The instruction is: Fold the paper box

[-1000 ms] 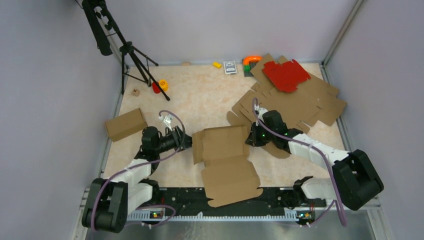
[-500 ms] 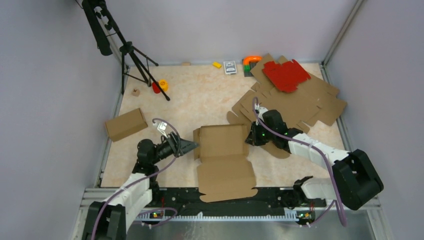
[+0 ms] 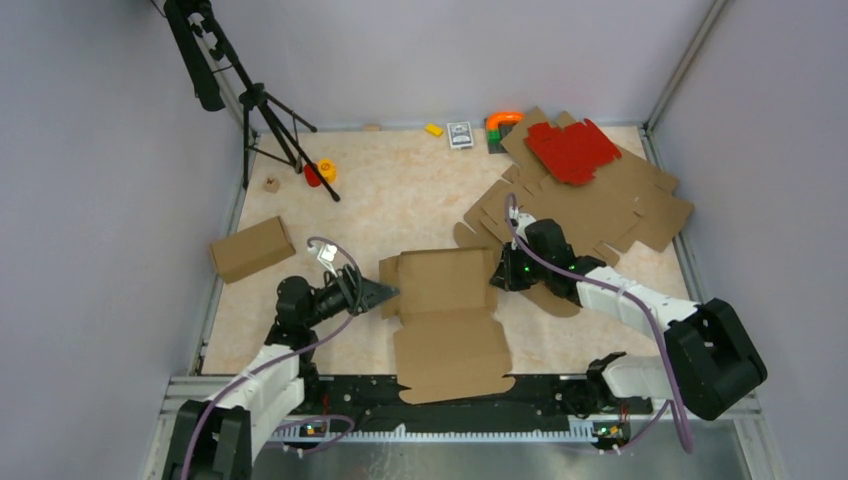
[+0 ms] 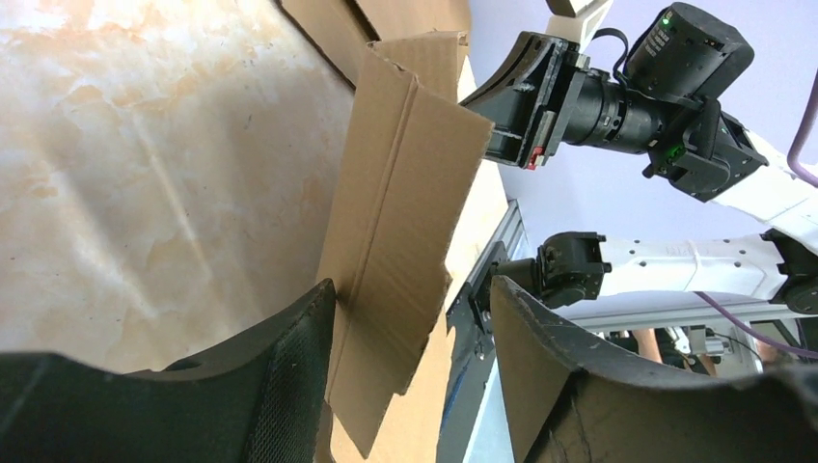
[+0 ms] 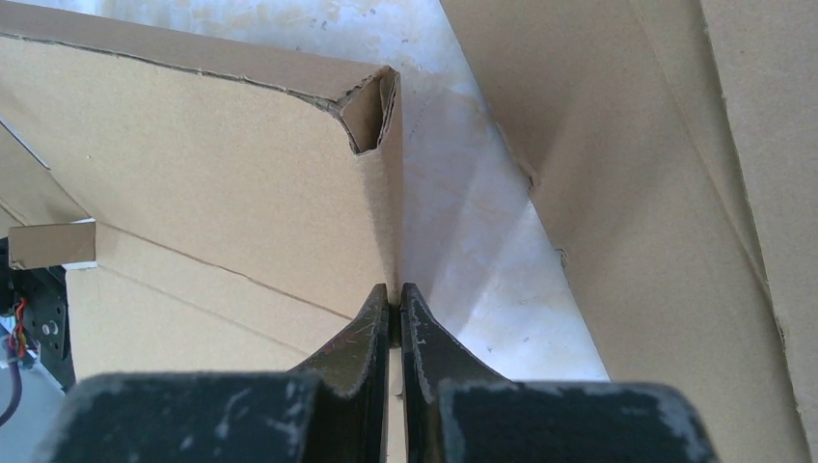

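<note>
1. The left gripper (image 4: 410,313) is open. Its two black jaws are spread wide, one on each side of an upright end wall of the paper box (image 4: 400,193). In the left wrist view, clear space shows between the wall and the right-hand jaw.
2. The right gripper (image 5: 394,294) is closed. Its jaws are pinched tight on the thin lower edge of the box's opposite end wall. That wall stands upright, and its top corner is doubled over into a small open loop.
3. From above, the left gripper (image 3: 385,293) and the right gripper (image 3: 497,280) face each other across the paper box (image 3: 447,300), each low over the table (image 3: 400,200).
4. The box sits in the middle of the table, towards the near edge. Its base lies flat with short walls raised at both ends. One large flap lies flat and reaches the rail in front of the arm bases.
5. Behind the right arm, a spread of flat brown cardboard sheets (image 3: 600,215) covers the far right of the table. A red die-cut sheet (image 3: 572,150) lies on top of them.
6. A small closed brown box (image 3: 251,248) sits at the left edge. A black tripod (image 3: 265,110) stands in the far left corner.
</note>
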You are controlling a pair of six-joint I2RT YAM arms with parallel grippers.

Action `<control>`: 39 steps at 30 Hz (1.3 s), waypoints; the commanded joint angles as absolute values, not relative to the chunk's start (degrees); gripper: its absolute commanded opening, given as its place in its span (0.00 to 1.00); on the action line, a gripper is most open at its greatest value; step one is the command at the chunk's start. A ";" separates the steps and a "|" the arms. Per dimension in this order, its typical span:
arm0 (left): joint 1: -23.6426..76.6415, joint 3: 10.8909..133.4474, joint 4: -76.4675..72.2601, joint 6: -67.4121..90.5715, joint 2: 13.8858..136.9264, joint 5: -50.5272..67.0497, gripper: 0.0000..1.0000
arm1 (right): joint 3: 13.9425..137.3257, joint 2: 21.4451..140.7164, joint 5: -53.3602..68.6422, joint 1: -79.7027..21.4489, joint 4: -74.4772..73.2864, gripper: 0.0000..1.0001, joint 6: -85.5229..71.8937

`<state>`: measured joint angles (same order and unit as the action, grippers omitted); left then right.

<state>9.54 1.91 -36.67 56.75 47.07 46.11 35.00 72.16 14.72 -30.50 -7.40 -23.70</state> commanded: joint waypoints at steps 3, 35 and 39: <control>9.76 4.54 -35.87 54.22 46.82 47.55 0.55 | 37.18 72.66 15.01 -29.86 -5.84 0.00 -23.56; 12.74 8.70 -42.15 51.58 62.73 49.85 0.25 | 38.49 75.05 15.28 -29.82 -7.29 0.00 -24.23; 12.98 9.26 -40.17 49.89 63.53 48.45 0.20 | 38.57 75.32 15.55 -29.88 -7.09 0.00 -24.29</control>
